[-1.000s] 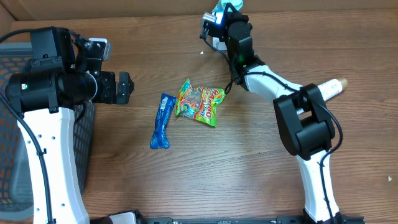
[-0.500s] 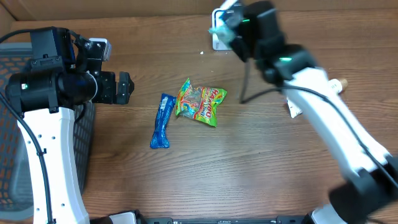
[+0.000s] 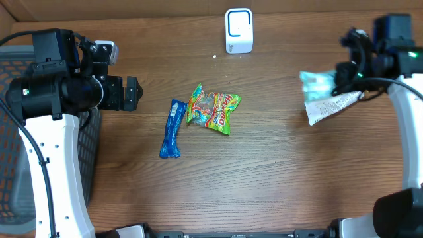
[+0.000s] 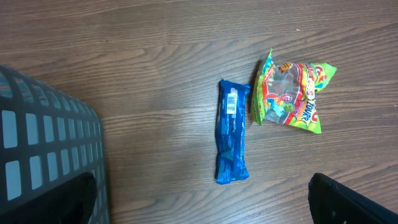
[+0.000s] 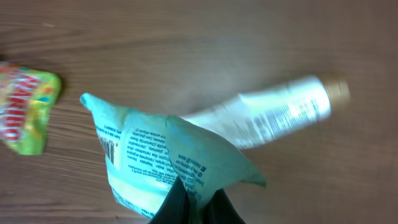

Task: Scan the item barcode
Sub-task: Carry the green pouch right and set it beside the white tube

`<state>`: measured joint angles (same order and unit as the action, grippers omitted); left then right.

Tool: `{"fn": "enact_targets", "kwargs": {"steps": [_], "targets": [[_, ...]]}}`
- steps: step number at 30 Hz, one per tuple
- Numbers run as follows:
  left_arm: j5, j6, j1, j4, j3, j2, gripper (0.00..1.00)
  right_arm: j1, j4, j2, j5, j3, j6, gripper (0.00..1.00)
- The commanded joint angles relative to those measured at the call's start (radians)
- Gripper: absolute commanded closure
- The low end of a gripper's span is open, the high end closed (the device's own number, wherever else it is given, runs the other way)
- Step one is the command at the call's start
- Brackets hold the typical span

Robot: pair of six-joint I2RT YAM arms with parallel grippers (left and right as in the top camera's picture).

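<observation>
Taking the green candy bag point(image 3: 213, 109) at the middle of the wooden table point(image 3: 264, 172) as the marker, the dark mesh basket point(image 3: 13, 132) sits well off to its left, at the table's edge. The left gripper point(image 3: 135, 92) hangs between basket and bag, its jaws spread wide with nothing in them. Only the left wrist view shows the gap itself, with a dark fingertip point(image 4: 348, 202) in each bottom corner. A blue wrapped bar point(image 3: 172, 129) lies just beside the bag's left edge. The overhead view shows it merely as a blue strip, while the left wrist view reveals a white barcode label point(image 4: 231, 102) near its upper end. Beyond the bag and slightly right, by the far edge, stands the white scanner point(image 3: 238, 30), seen from overhead alone. Well to the right of the bag, the teal pouch point(image 3: 317, 82) is held above the table, apart from the scanner. The right wrist view shows its printed text and the white tube point(image 5: 273, 115) lying on the wood under it. The right gripper point(image 3: 344, 76) is clamped on the pouch's lower edge, which the wrist view makes plain.
</observation>
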<state>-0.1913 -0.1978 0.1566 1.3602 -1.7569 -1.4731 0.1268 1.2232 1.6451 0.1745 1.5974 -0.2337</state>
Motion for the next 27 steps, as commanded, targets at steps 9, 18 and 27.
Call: {"fn": "enact_targets", "kwargs": {"steps": [9, 18, 27], "targets": [[-0.008, -0.005, 0.0, -0.003, -0.006, -0.002, 0.0, 0.117, -0.25, 0.002, 0.026, -0.368, 0.029, 0.96], [-0.008, -0.005, 0.0, -0.003, -0.006, -0.002, 0.0, 0.117, -0.481, 0.003, -0.02, -0.565, 0.084, 0.76], [-0.008, -0.005, 0.0, -0.003, -0.006, -0.002, 0.0, 0.11, -0.469, 0.003, 0.266, -0.338, 0.156, 0.2]]}}
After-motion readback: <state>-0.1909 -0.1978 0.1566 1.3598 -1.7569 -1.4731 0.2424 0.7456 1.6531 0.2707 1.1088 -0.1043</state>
